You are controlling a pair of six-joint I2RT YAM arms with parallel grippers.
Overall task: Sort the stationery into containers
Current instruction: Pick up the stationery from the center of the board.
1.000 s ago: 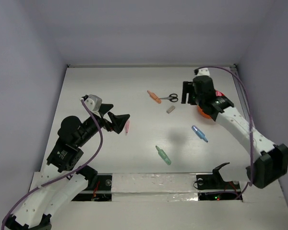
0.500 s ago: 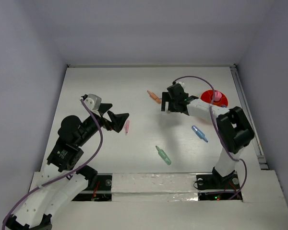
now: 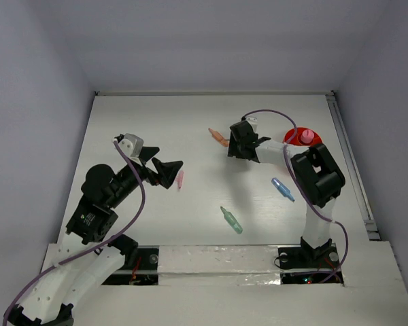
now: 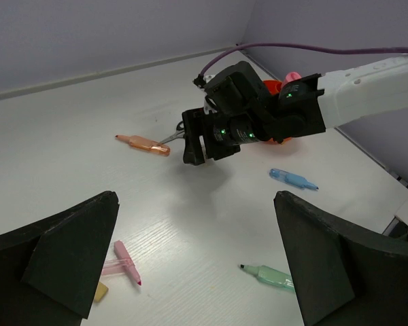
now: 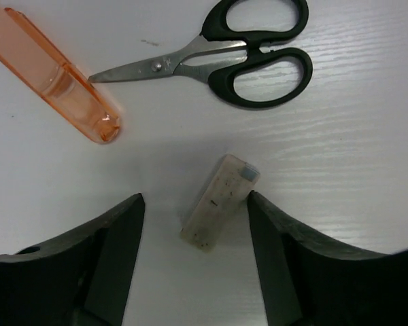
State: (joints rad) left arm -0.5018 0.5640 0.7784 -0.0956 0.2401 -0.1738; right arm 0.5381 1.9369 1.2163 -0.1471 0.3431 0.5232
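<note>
My right gripper point(image 3: 239, 144) hangs open and low over the table's middle back. In the right wrist view a grey eraser point(image 5: 221, 200) lies between its open fingers point(image 5: 194, 207), close to the right one. The black-handled scissors point(image 5: 224, 61) and an orange marker point(image 5: 54, 75) lie just beyond. The orange bowl point(image 3: 290, 136) stands to the right of the gripper with a pink item point(image 3: 304, 136) in it. My left gripper point(image 3: 164, 172) is open and empty beside a pink marker point(image 3: 179, 179). The eraser and scissors are hidden in the top view.
A blue marker point(image 3: 282, 189) and a green marker point(image 3: 232, 220) lie nearer the front. The orange marker point(image 3: 217, 136) lies left of the right gripper. A yellow eraser point(image 4: 98, 292) lies by the pink marker point(image 4: 126, 261). Walls close the table at the back and sides.
My right arm has swung left from over the orange bowl to above the grey eraser and scissors. The left arm has not moved.
</note>
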